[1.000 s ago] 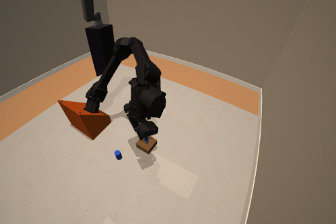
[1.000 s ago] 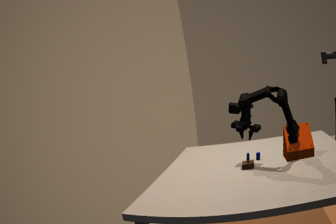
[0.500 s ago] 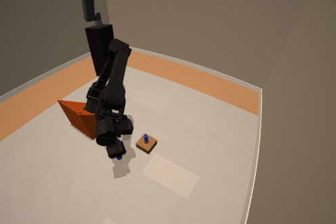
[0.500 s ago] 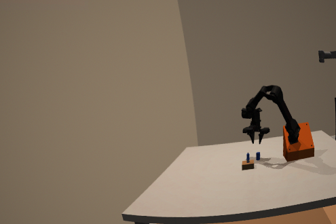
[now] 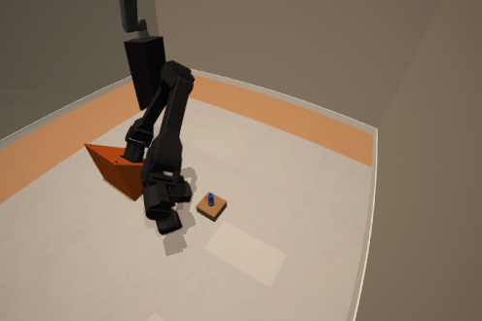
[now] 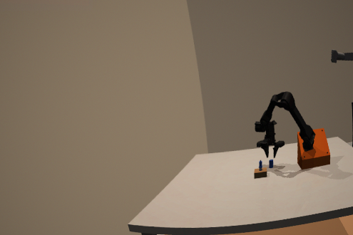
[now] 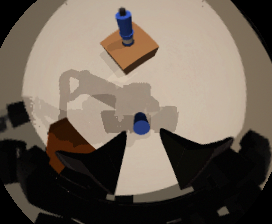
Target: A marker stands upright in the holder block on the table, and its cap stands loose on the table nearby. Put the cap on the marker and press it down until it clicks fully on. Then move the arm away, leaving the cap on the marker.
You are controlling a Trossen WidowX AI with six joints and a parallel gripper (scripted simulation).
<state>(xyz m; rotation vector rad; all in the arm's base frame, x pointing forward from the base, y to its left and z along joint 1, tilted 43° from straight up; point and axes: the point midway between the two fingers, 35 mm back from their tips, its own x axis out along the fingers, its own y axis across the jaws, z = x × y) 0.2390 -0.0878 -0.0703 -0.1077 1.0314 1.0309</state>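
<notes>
A blue marker point(image 5: 210, 198) point(image 6: 260, 164) point(image 7: 126, 26) stands upright in a small brown holder block point(image 5: 212, 209) point(image 6: 260, 174) point(image 7: 134, 55) on the table. The blue cap point(image 6: 271, 163) point(image 7: 141, 124) stands loose on the table beside the block. My gripper point(image 6: 271, 156) point(image 7: 143, 132) hangs straight above the cap, fingers half open with nothing between them. In the wrist view the cap sits between the two dark fingertips, below them. In the top view the arm hides the cap.
The arm's orange base point(image 5: 118, 167) point(image 6: 313, 149) stands on the table behind the cap. A pale rectangle point(image 5: 245, 252) is marked on the table top in front of the block. A dark camera stand point(image 5: 144, 68) rises at the back.
</notes>
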